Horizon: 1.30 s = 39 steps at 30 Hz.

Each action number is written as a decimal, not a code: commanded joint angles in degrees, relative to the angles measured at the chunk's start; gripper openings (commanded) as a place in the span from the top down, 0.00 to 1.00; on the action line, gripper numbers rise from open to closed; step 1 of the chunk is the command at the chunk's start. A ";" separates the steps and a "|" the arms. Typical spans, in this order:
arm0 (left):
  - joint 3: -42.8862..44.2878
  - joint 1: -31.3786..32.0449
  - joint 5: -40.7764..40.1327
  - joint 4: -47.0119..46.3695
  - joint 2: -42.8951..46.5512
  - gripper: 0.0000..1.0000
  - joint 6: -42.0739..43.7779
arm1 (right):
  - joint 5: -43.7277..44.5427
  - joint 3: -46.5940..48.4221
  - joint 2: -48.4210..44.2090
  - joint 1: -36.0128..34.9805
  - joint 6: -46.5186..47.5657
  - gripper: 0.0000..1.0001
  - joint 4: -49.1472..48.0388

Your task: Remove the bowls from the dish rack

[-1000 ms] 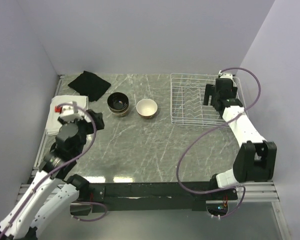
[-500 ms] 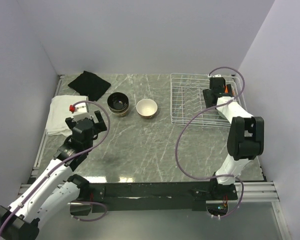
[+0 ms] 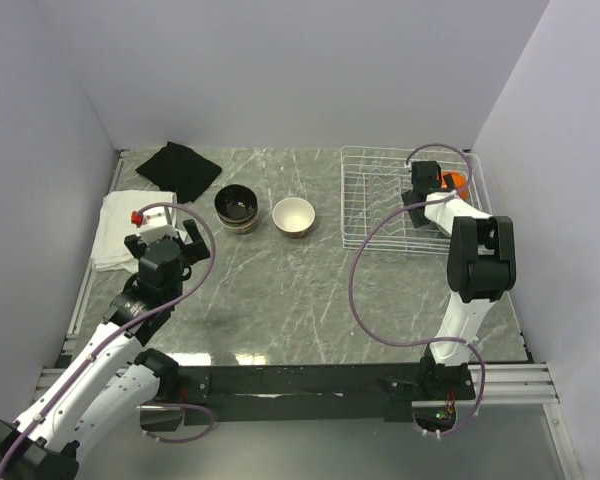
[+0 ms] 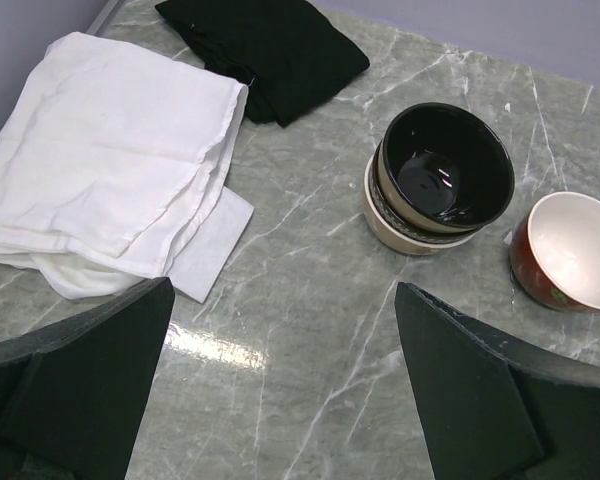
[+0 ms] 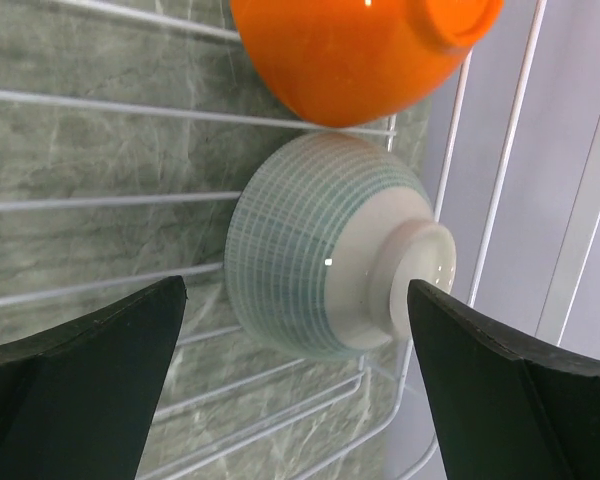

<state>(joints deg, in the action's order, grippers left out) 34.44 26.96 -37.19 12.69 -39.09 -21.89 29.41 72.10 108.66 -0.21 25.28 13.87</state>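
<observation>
White arm links (image 3: 90, 365), black joints (image 3: 485, 262), purple cables (image 3: 352, 285), black jaws

White wire dish rack (image 3: 375, 215) holds 2 tipped bowls: orange bowl (image 5: 360, 50) beside pale grid-patterned bowl (image 5: 310, 260).

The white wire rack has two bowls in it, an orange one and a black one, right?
Not quite. The white wire dish rack holds a glossy orange bowl and a white bowl with a blue-green grid pattern, not a black one. The right wrist view shows both.
</observation>
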 commanded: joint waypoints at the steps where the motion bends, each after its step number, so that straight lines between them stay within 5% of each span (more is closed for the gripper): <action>1: 0.46 -0.24 -0.43 -2.67 0.07 0.00 0.71 | 3.98 3.05 1.46 -0.06 3.11 0.00 -2.79; 26: 0.54 -0.33 0.36 -2.84 -1.08 0.01 0.88 | 10.23 2.79 6.91 -1.11 3.90 0.14 -3.67; 39: 0.46 -0.42 0.89 -3.11 0.15 0.01 0.80 | 7.77 6.57 3.15 -1.64 -5.40 0.50 4.59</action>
<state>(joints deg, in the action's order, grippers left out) 34.44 26.81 -36.95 11.77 -40.01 -21.69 38.54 76.58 114.56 -1.52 25.10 13.76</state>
